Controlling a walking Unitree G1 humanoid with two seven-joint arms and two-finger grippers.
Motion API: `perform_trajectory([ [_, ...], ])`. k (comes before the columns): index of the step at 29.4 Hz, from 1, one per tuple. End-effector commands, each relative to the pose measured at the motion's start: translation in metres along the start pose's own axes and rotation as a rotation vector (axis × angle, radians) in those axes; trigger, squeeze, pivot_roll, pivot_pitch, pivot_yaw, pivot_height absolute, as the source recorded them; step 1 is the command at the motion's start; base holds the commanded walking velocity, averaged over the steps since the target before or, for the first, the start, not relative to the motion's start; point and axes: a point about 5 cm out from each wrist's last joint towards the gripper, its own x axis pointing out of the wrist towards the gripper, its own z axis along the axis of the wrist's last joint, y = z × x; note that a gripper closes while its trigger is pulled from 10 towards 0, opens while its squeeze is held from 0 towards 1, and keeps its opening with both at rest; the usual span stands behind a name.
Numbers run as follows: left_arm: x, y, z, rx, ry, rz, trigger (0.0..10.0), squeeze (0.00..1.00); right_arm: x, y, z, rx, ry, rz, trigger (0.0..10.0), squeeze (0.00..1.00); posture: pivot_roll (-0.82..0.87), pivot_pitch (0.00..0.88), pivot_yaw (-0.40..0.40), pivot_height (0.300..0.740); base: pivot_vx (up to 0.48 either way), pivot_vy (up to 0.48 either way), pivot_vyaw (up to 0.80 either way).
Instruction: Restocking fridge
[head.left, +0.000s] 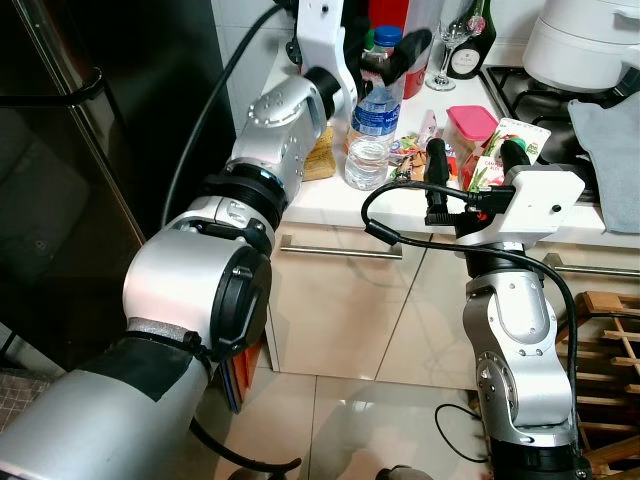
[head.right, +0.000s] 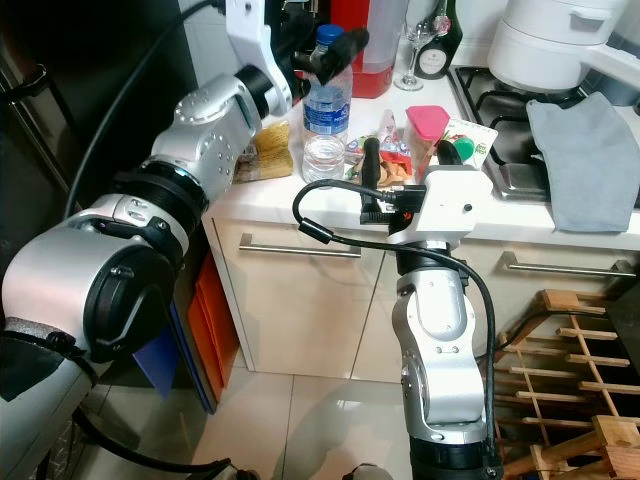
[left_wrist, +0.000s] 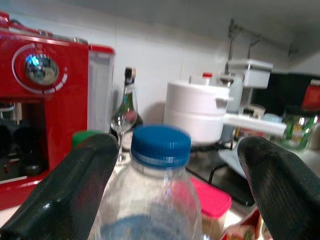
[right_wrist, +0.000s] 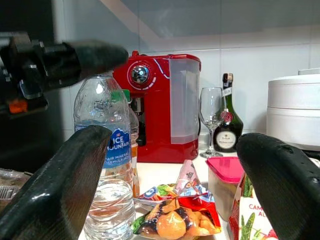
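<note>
Left gripper (left_wrist: 170, 185) raised, arm stretched forward, fingers spread wide. Right gripper (right_wrist: 170, 185) lower, arm upright, fingers likewise apart.

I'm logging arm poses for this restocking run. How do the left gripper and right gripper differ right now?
The left gripper is raised above the counter, its open fingers either side of the water bottle near its blue cap; the right gripper sits lower at the counter's front edge, open on nothing, facing the snack packets. Both have two long black fingers.
</note>
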Motion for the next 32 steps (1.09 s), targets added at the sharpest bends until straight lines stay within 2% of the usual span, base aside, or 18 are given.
perform_trajectory([
  [1, -0.001, -0.001, -0.007, 0.018, 0.045, -0.004, 10.0, 0.00, 0.000, 0.000, -0.003, 0.002, 0.021, -0.001, 10.0, 0.00, -0.17, 0.000, 0.057, 0.740, 0.000, 0.000, 0.00],
  [8, -0.004, 0.001, -0.020, 0.021, 0.112, 0.032, 10.0, 0.00, 0.000, 0.000, -0.004, 0.002, 0.029, 0.005, 10.0, 0.00, -0.17, 0.000, 0.053, 0.740, 0.000, 0.000, 0.00],
  [9, -0.005, 0.002, -0.022, 0.019, 0.124, 0.042, 0.0, 0.00, 0.000, 0.001, -0.005, 0.002, 0.031, 0.007, 10.0, 0.00, -0.17, 0.000, 0.051, 0.740, 0.000, 0.000, 0.00],
  [16, -0.012, 0.013, -0.036, 0.034, 0.237, 0.131, 0.0, 0.00, 0.003, 0.001, -0.007, 0.007, 0.040, 0.014, 10.0, 0.00, -0.16, 0.000, 0.048, 0.740, 0.000, 0.000, 0.00],
  [25, -0.014, 0.013, -0.040, 0.044, 0.265, 0.129, 0.0, 0.00, 0.004, 0.003, -0.010, 0.011, 0.048, 0.016, 10.0, 0.00, -0.16, 0.000, 0.051, 0.740, 0.000, 0.000, 0.00],
  [32, -0.007, 0.003, -0.036, -0.091, 0.213, 0.083, 0.0, 0.00, 0.005, 0.000, -0.012, 0.005, 0.052, 0.012, 10.0, 0.00, -0.16, 0.000, 0.050, 0.740, 0.000, 0.000, 0.00],
])
